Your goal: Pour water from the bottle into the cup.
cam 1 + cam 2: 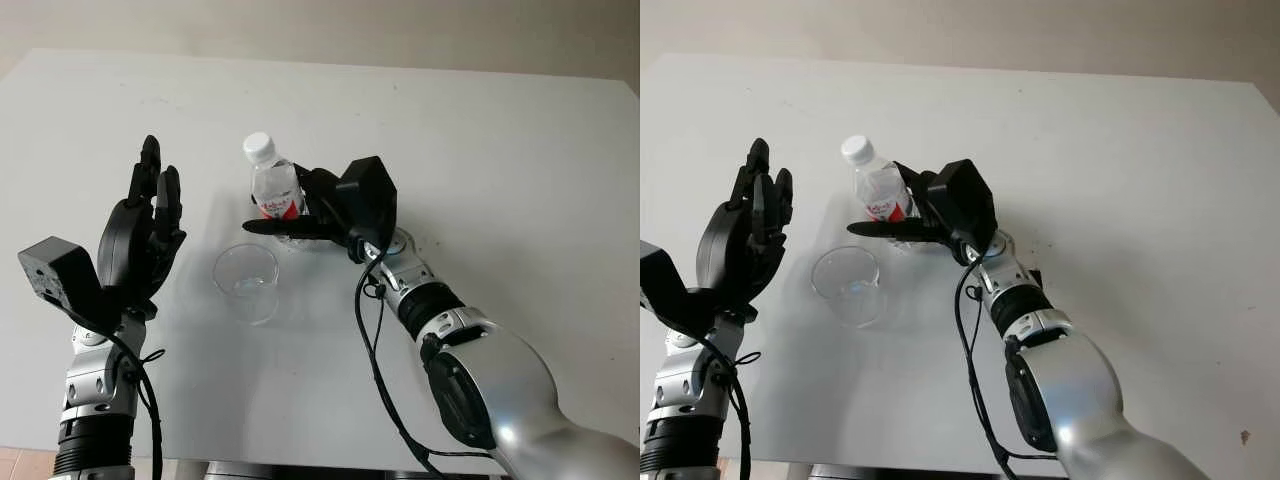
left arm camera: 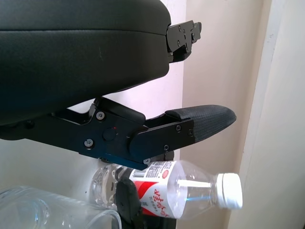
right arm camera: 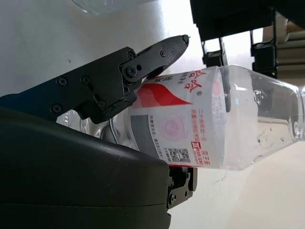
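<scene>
- The right hand, matte black with jointed fingers, grasps the clear plastic bottle around its red-and-white label.
- The bottle stands upright on the smooth white table, white ribbed cap on.
- A round transparent cup sits just in front.
- The left hand hovers released beside the cup.

A bare test bench in a lab or office room: a plain white table stands against a blank beige wall. A bottle in the fingers of the right hand and a cup just in front are the sole props.
</scene>
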